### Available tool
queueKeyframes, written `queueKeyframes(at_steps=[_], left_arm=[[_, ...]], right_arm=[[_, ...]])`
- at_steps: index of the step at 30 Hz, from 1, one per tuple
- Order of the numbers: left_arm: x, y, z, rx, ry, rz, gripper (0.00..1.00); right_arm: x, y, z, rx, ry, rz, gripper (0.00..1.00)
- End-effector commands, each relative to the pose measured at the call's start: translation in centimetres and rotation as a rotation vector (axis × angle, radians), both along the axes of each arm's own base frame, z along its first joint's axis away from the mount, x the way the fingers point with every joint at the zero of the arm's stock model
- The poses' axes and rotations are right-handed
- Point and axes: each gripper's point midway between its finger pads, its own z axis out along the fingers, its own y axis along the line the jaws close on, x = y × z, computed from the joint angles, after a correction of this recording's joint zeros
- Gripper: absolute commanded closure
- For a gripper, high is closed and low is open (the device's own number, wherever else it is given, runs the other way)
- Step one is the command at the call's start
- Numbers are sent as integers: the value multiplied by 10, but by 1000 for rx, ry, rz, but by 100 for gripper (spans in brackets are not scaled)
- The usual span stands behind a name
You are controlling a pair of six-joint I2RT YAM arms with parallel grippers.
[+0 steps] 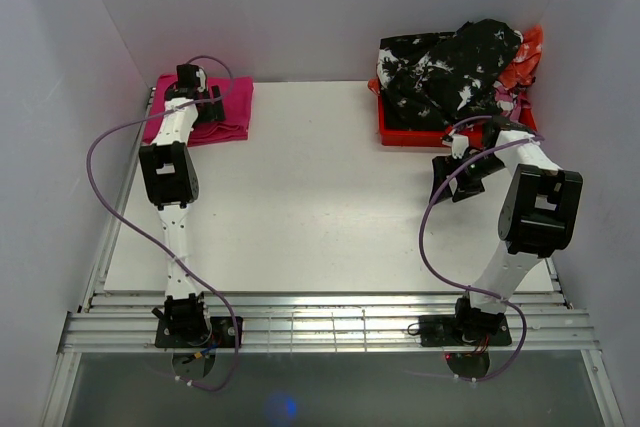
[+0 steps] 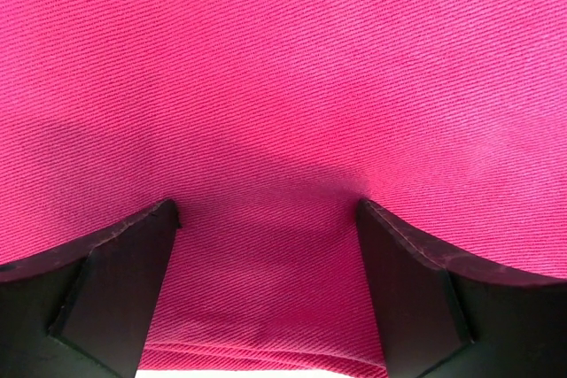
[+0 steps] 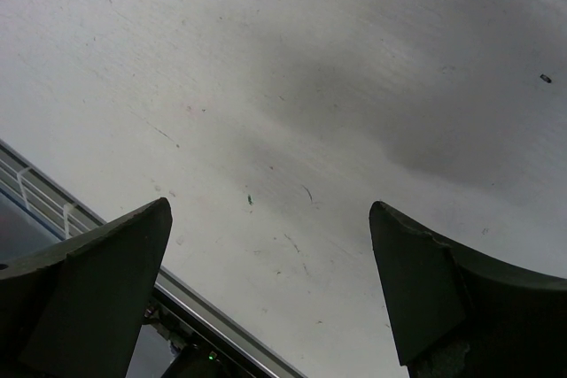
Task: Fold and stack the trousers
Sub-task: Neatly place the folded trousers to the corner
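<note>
The magenta-pink trousers [image 1: 228,112] lie folded in a flat pile at the table's far left corner. My left gripper [image 1: 207,105] is right over the pile. In the left wrist view the pink cloth [image 2: 283,86] fills the frame, and the left gripper [image 2: 267,219] is open with both fingers pressed down on the cloth, nothing pinched between them. My right gripper [image 1: 447,175] hovers open and empty over bare table just in front of the red crate. In the right wrist view the right gripper [image 3: 270,219] shows only the white tabletop between its fingers.
A red plastic crate [image 1: 420,135] at the far right holds a heap of black-and-white patterned cloth [image 1: 450,72] with some orange and pink cloth [image 1: 525,52] behind it. White walls enclose the table. A metal rail [image 1: 330,322] runs along the near edge.
</note>
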Motion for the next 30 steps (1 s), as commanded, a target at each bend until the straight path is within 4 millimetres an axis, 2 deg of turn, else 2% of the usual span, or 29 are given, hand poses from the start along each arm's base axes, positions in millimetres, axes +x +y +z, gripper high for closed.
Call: queueKeyframes(at_steps=[1, 4, 5, 7, 8, 11, 12, 15, 16, 17, 18, 19, 20, 21, 22, 24, 25, 26, 27, 28, 29, 30], left_arm=[[-50, 6, -97, -2, 262, -13, 5], [-46, 7, -74, 10, 218, -38, 2], [-35, 6, -46, 18, 145, -50, 2], [-28, 5, -17, 46, 79, -97, 2], [-23, 2, 12, 64, 17, -115, 2], [-15, 1, 58, 120, -73, -153, 2], [-14, 3, 90, 140, -130, -152, 2], [-13, 2, 141, 149, -222, -131, 2], [-17, -4, 172, 131, -280, -147, 2], [-20, -8, 188, 117, -311, -152, 2], [-26, -11, 196, 100, -325, -150, 2], [-34, -19, 233, 78, -406, -171, 2], [-40, -23, 244, 63, -431, -180, 2], [-51, -28, 238, 38, -416, -188, 2], [-66, -33, 266, 30, -466, -209, 2], [-87, -52, 272, -27, -459, -290, 2], [-104, -60, 261, -54, -408, -326, 2], [-121, -73, 274, -92, -421, -382, 2], [-131, -80, 272, -113, -403, -396, 2], [-147, -86, 254, -155, -332, -403, 2], [-160, -94, 258, -177, -326, -424, 2], [-169, -98, 253, -193, -301, -427, 2]], right_arm=[[6, -2, 11, -3, -26, 14, 3], [12, 0, 18, 11, -53, 15, 3], [13, 1, 20, 15, -59, 16, 3], [17, 2, 26, 27, -82, 18, 3], [18, 3, 27, 29, -87, 19, 3], [23, 5, 35, 45, -121, 22, 4], [24, 8, 38, 59, -129, 20, 4], [34, 11, 55, 79, -182, 15, 4], [37, 11, 63, 80, -207, 13, 5], [41, 11, 70, 79, -237, 14, 6], [46, 11, 80, 79, -272, 17, 7], [48, 11, 90, 76, -309, 20, 7], [51, 11, 98, 73, -334, 22, 9], [54, 11, 106, 69, -365, 24, 10], [54, 11, 118, 63, -405, 27, 10], [57, 10, 131, 41, -473, 39, 10], [54, 10, 147, 20, -533, 44, 10], [53, 9, 155, 2, -575, 54, 10], [57, 5, 163, -37, -633, 54, 10], [49, 5, 171, -62, -679, 55, 10], [46, 5, 174, -80, -707, 61, 10], [43, 1, 173, -116, -725, 63, 10]])
